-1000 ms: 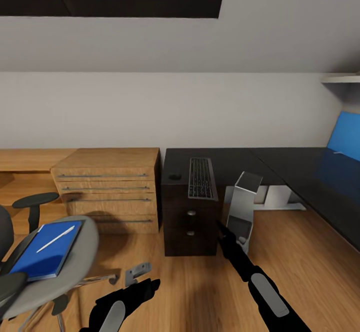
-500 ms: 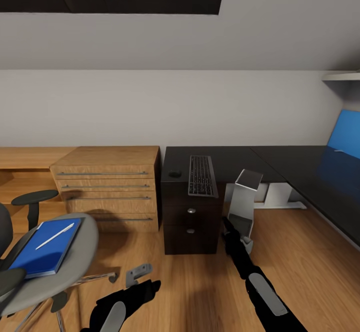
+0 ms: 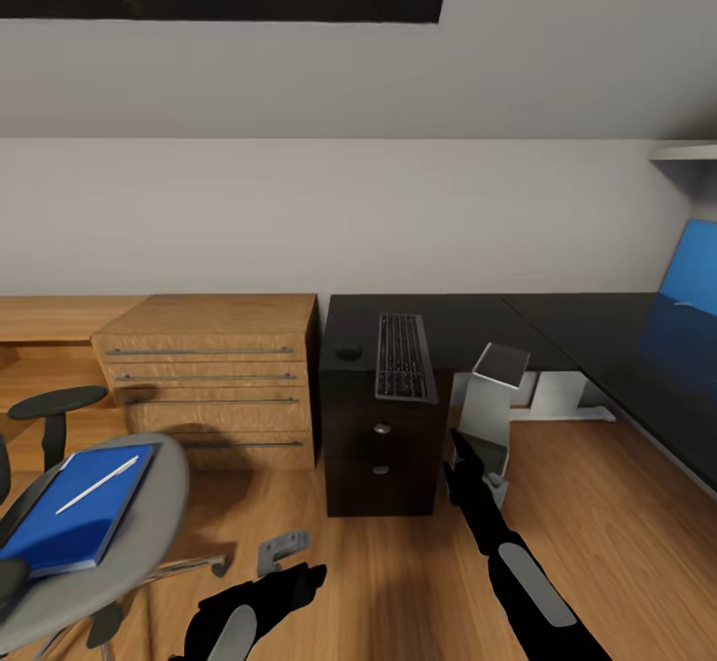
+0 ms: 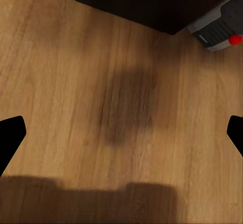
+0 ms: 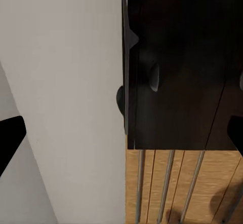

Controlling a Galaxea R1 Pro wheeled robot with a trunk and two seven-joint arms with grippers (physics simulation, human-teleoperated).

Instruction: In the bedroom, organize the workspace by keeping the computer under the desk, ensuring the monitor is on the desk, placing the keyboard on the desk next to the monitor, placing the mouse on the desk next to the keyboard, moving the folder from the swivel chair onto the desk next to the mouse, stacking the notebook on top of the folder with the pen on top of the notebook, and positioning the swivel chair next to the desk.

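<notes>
The black desk [image 3: 558, 328] runs along the wall and turns at the right. On its left end lie the keyboard [image 3: 403, 355] and the mouse [image 3: 349, 351], also seen as mouse [image 5: 120, 98]. The silver computer [image 3: 486, 410] leans on the floor just right of the desk's dark drawers [image 3: 378, 447]; its red-lit corner is the computer [image 4: 223, 25]. My right gripper [image 3: 455, 445] is in the air before the dark drawers, open [image 5: 121, 138]. My left gripper [image 3: 289, 581] hangs open [image 4: 121, 133] over bare floor. The swivel chair [image 3: 149, 512] carries the blue folder [image 3: 70, 522] and the pen [image 3: 97, 485]. The monitor is partly in view at the far right; I cannot make out a separate notebook.
A light wooden drawer unit [image 3: 209, 382] stands against the desk's left side. A leg of the chair's base [image 3: 282, 548] pokes out near my left gripper. The monitor's blue screen is at the far right. Wooden floor [image 3: 597, 522] lies open to the right.
The whole view has shifted a little, sliding the chair toward the lower left. My right gripper has moved slightly; the computer is as before.
</notes>
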